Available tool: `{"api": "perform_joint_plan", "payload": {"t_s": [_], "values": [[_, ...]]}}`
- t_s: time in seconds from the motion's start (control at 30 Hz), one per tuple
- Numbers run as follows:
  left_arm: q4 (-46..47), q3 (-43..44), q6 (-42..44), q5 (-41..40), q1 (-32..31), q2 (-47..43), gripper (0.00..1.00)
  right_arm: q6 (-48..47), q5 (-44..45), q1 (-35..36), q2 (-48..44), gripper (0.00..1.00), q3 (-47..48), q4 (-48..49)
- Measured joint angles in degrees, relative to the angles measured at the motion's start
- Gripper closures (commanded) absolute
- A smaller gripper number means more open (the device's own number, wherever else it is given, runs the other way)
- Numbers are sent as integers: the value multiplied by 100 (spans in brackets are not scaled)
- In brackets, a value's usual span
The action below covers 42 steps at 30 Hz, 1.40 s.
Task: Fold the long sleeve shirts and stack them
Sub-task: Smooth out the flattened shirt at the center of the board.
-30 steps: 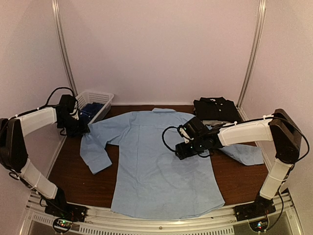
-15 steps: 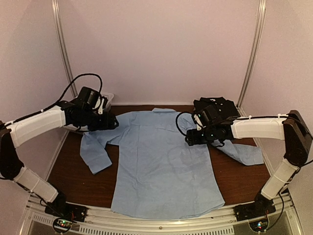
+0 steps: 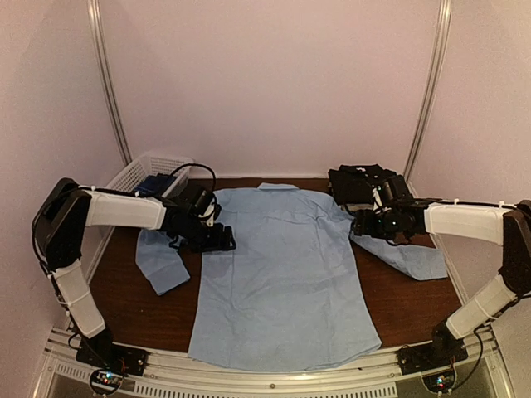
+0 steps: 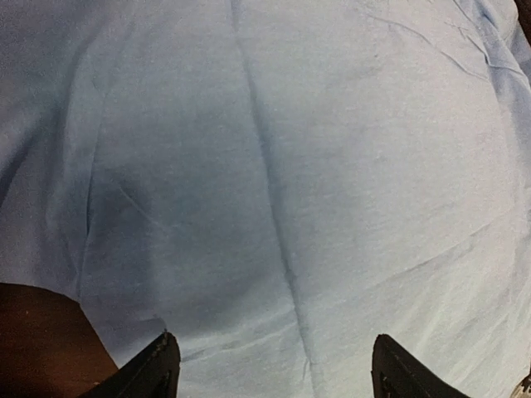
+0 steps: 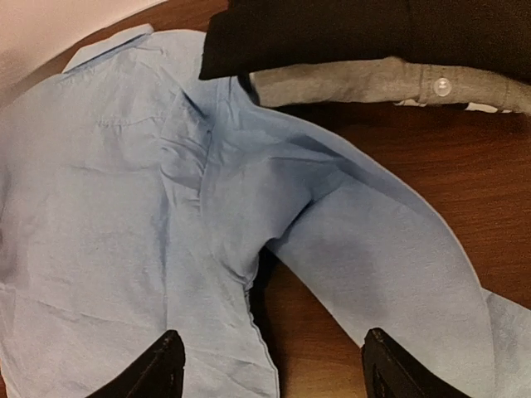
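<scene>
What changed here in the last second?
The left gripper swung from the basket inward onto the blue shirt. The right gripper drew back from the shirt's middle toward its own side's sleeve. Both are open, holding nothing. The blue shirt and folded black shirt stayed put.

Nothing readable in any of these views, tbh. The light blue shirt [image 3: 274, 274] is plain cloth with no tag or logo facing the cameras. The folded dark shirts [image 3: 357, 178] show no print I can make out, and the white basket [image 3: 124, 176] has no sticker or lettering. The arms don't show any legible markings either.
</scene>
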Motion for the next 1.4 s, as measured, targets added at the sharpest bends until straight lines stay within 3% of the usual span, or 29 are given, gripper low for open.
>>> {"api": "perform_joint_plan", "payload": {"t_s": [0.5,0.83,1.07,1.17,1.3,1.4], "values": [[363,-214,-85,-557,660,365,19,173,-382,-2039,-721,25,-761,94],[560,-372,-17,-470,1062,291,20,-291,-623,-1504,-562,29,-887,42],[525,-372,31,-367,1058,264,20,-369,-581,-1362,-365,41,-1185,-79],[372,-372,55,-328,1008,190,20,-376,-492,-1320,-315,51,-1191,-138],[254,-369,85,-326,879,20,19,-376,-470,-1246,-315,86,-1187,-175],[208,-365,98,-323,767,-153,19,-350,-483,-1110,-315,100,-1156,-219]]}}
